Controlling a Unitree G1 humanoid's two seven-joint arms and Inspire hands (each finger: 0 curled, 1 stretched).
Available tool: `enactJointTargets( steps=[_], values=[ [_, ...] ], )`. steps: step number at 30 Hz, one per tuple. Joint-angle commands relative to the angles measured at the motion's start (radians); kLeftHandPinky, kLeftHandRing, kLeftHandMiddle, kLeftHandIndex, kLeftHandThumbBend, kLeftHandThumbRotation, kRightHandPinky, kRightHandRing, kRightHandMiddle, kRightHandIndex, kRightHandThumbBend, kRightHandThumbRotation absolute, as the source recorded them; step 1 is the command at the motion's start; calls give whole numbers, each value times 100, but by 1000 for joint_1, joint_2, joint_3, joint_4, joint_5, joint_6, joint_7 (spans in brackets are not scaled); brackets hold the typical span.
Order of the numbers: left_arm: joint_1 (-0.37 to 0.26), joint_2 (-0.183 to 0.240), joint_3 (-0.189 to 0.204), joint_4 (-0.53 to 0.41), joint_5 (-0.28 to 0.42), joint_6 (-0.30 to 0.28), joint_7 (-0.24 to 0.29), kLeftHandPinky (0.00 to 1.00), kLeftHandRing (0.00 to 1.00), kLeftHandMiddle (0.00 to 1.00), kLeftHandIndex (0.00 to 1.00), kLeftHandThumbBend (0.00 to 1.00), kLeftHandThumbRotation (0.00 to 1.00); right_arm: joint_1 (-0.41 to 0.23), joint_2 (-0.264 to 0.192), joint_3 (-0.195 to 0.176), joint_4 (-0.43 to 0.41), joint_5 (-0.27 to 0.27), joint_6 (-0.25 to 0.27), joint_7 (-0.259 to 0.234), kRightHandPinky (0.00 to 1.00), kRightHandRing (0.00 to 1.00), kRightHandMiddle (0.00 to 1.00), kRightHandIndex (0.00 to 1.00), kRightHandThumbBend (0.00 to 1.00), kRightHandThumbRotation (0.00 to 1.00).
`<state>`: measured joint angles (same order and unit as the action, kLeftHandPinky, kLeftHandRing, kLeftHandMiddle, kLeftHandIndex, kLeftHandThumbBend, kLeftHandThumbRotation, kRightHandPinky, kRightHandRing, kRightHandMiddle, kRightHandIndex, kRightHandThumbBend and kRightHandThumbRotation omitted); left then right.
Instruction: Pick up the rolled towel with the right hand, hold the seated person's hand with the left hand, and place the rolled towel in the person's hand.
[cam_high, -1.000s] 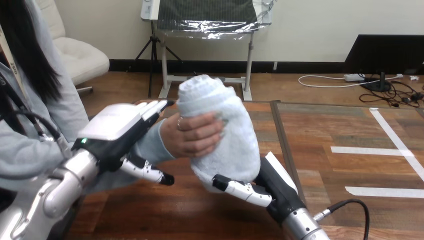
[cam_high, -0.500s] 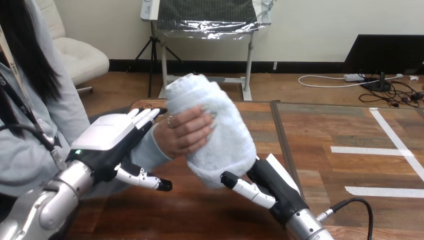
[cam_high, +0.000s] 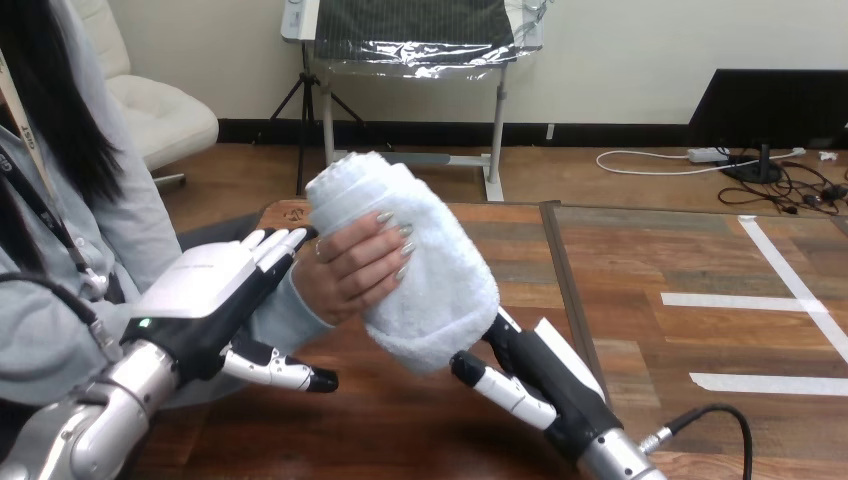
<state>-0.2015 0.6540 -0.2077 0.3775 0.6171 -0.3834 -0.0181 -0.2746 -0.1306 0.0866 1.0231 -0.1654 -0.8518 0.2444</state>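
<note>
The rolled towel (cam_high: 425, 275) is lifted above the worktop (cam_high: 400, 430), and the person's hand (cam_high: 350, 268) is closed round its middle from the left side; its long axis is tilted, with the upper end to the left and farther from the robot, and the lower end to the right and nearer. The right robot hand (cam_high: 545, 375) lies just below and to the right of the towel's lower end; it is spread, with the thumb straight and pointing at that end, touching it or just beside it, I cannot tell which; its other fingers go up behind the towel. The left robot hand (cam_high: 205, 290) is to the left of the towel, beside the person's wrist; its fingers are straight along the wrist and its thumb is stretched out below the sleeve, so it is spread and I do not see it clasp.

In my judgement the towel is already in the person's hand; the coming move belongs to the right robot hand, the one nearer to the towel, which should draw away down and to the right, along the towel's axis. Under the towel the worktop is bare wood, so there is free room for this.
</note>
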Motion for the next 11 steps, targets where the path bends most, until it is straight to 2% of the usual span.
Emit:
enactJointTargets(
  steps=[1, 11],
  values=[
    [6, -1, 27, -46, -22, -23, 31, 99, 100, 100, 100, 100, 52, -24, -19, 3, -57, 4, -35, -1, 100, 100, 100, 100, 100, 87],
    [47, -23, 35, -62, -36, -46, 85, 99, 100, 100, 100, 100, 58, -5, -30, 3, -71, 9, -53, 1, 100, 100, 100, 100, 100, 90]
  ],
)
